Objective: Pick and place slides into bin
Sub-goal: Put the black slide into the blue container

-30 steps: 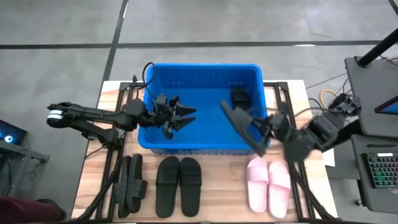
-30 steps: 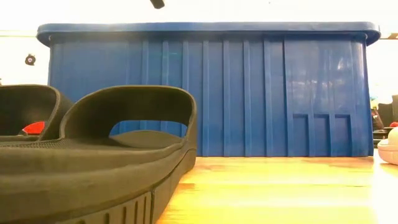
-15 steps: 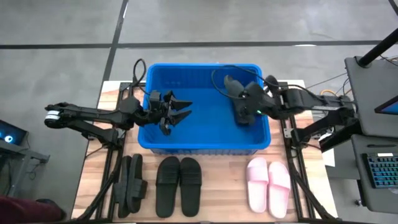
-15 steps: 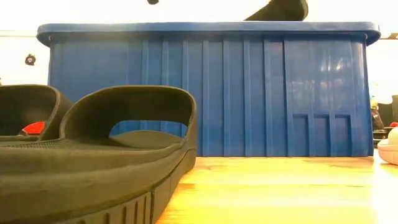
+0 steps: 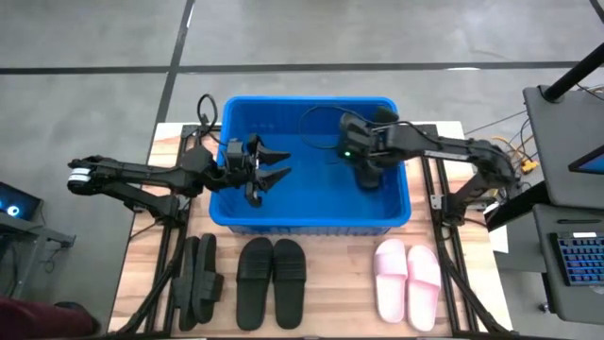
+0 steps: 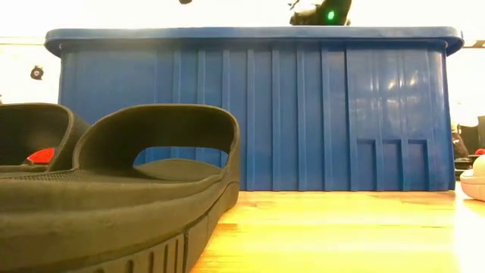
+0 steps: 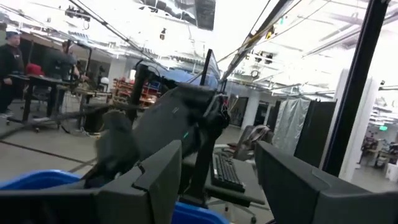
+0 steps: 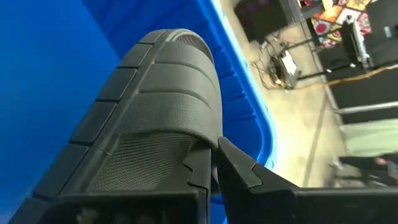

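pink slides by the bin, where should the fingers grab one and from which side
Judging by the high view, grab a pink slide by its wide strap, coming straight down from above. The pair lies flat and sole-down on the table in front of the bin, straps raised, nothing over them.

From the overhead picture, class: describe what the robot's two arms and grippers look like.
Both arms are slim, dark and jointed, with thin black cables looping off them. The left arm has a white band at its outer end, and the left gripper has two pointed dark fingers. The right arm shows a small green light near the right gripper.
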